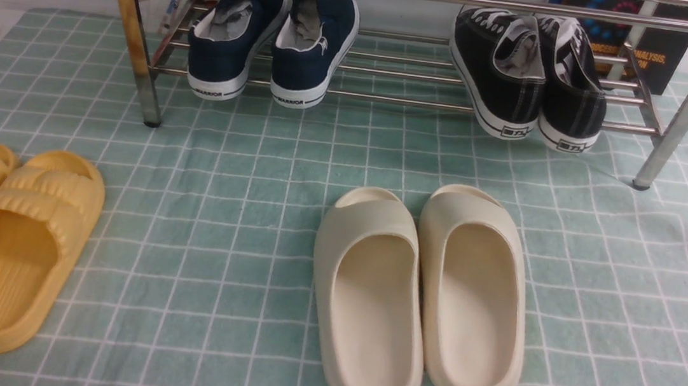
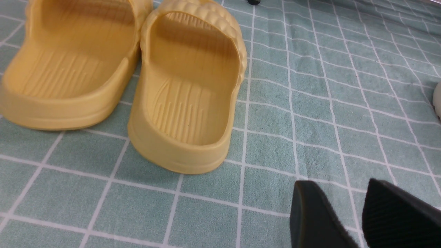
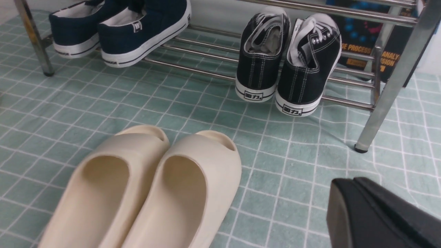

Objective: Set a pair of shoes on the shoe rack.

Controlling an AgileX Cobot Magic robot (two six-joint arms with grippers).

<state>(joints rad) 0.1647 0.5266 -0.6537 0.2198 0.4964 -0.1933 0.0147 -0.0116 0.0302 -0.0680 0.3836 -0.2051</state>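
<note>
The left gripper [image 2: 339, 182] is open, its two fingertips apart with nothing between them. The right gripper [image 3: 349, 179] is closed, fingertips together and holding nothing.

Just beyond the left gripper, a pair of yellow slide slippers [image 1: 25, 249] lies side by side on the green cloth with white grid lines [image 1: 218, 237], open heels facing the robot. To the left gripper's right, and near the right gripper but clear of its fingers, a pair of cream slide slippers [image 1: 379, 312] lies on the same cloth, the two against each other, their heels also toward the robot.

Farther out, beyond both grippers and both slipper pairs, the metal-tube shoe rack [image 1: 392, 100] stands on the cloth; its leg on the robot's left is stained rusty brown. The black canvas sneakers with white laces [image 1: 518, 90] rest close together on its lower shelf, toward the right end, past the right gripper and touching neither gripper. Their heels face the grippers and overhang the front bar. On the same shelf, toward the left end, sit the navy blue WARRIOR sneakers [image 1: 315, 43], heels likewise facing the grippers.

Farthest from the grippers, behind the rack's right end, a dark printed book or box [image 1: 659, 56] stands near the white wall [image 1: 400, 20].
</note>
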